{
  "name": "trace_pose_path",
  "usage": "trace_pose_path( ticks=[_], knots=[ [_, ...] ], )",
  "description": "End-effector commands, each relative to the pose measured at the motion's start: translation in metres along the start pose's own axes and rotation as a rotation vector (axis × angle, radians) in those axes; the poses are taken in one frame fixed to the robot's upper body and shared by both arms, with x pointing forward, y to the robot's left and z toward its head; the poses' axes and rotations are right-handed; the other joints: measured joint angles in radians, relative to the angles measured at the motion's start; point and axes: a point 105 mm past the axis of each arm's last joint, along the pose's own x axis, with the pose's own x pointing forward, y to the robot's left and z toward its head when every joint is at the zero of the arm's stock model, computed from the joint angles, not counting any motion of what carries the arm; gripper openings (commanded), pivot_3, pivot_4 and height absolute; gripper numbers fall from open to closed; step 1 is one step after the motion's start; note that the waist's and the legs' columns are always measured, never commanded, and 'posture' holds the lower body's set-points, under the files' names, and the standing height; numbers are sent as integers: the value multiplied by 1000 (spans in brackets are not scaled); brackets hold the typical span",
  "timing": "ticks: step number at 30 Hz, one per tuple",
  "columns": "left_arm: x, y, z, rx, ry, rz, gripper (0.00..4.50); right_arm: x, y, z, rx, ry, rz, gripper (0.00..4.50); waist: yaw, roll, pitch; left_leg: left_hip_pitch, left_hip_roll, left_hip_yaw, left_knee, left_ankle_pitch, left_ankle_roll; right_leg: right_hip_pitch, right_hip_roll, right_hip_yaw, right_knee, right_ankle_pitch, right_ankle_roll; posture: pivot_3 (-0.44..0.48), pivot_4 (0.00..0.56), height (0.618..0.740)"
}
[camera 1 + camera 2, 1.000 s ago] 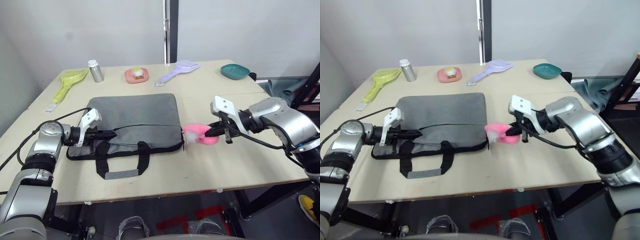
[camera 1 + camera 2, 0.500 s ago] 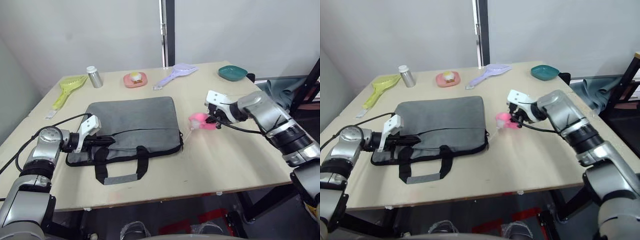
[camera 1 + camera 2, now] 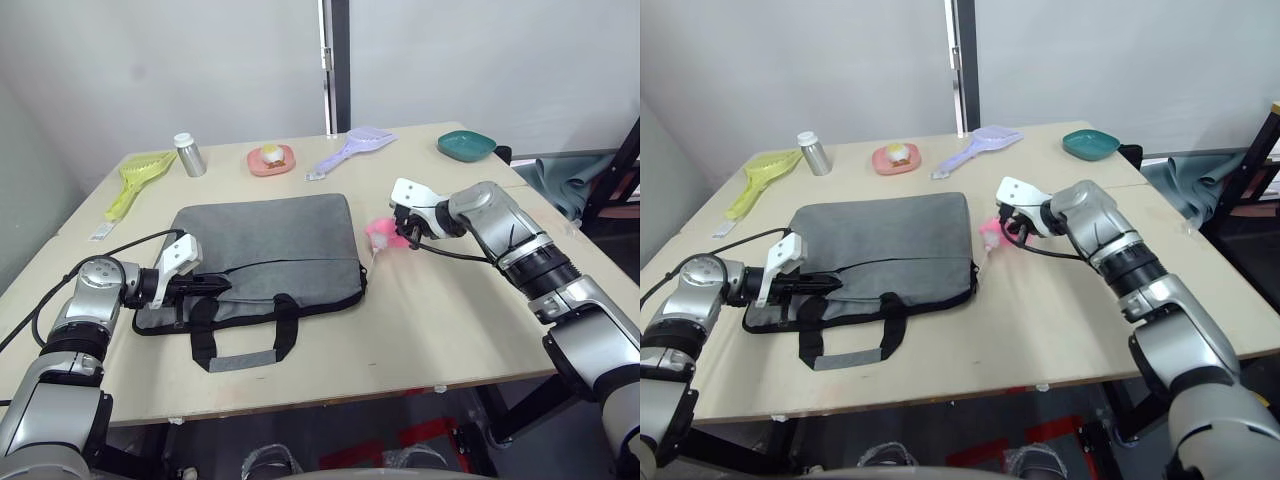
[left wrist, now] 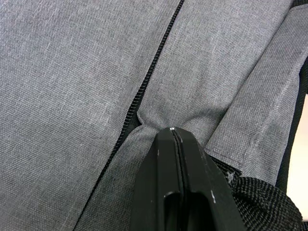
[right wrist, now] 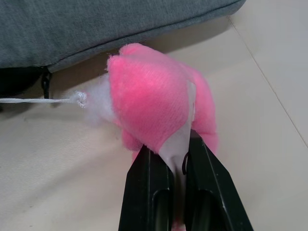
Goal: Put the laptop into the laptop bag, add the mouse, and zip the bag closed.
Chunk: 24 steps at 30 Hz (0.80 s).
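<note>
Right end effector (image 5: 166, 154) has carried the fluffy pink thing (image 5: 154, 106) further back along the laptop bag (image 3: 265, 240), clamped on it. Left end effector (image 4: 174, 137) is pinched together on bag fabric by the zipper. Bag's flat on the table (image 3: 460, 310), prob. still needs zipping imo.

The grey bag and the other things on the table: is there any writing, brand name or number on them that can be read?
None can be read.
laptop bag: plain grey fabric, no label showing.
silver can: no print legible.
pink fluffy toy: no tag text readable.
</note>
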Motion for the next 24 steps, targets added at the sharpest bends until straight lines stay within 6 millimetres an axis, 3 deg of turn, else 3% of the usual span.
trace_pose_path(
  ticks=[1, 9, 13, 18, 20, 24],
  knots=[
    [21, -58, -84, -227, 264, -221, 0, -11, -29, 15, -31, -4, -137, 69, -2, 0, 0, 0, 0, 0, 0, 0, 0, 0, 0, 0, 0, 0, 0, 0, 150, 740],
    [19, -58, -88, -242, 260, -207, 0, -2, -40, 17, 4, -7, -192, 69, -4, 3, -2, 0, -2, 0, -2, 0, 0, 0, -2, 0, -1, -2, 3, 0, 150, 740],
    [19, -59, -90, -246, 258, -206, 0, 9, -16, 29, 32, -80, -69, 69, -7, 8, -5, 0, -2, 0, -4, 0, 0, -1, -2, 0, -1, -2, 3, 0, 150, 740],
    [19, -59, -93, -249, 259, -196, 0, 9, -4, 24, 64, -90, -14, 69, -6, 9, -6, 7, -2, 1, -8, 0, 0, 3, -2, 1, -1, -10, 16, 0, 150, 740],
    [19, -56, -93, -252, 249, -173, 0, -1, 9, 18, 84, -84, 74, 817, -2, 9, -6, 9, -2, 2, -10, 0, 0, 4, -2, 1, -2, -12, 20, 0, 150, 740],
    [12, -44, -83, -242, 206, -128, 0, -29, 9, 7, 154, -74, 88, 2216, 7, 9, -6, 14, -3, 2, -13, -1, -1, 8, -2, 1, -2, -15, 24, 0, 150, 740]
  ],
)
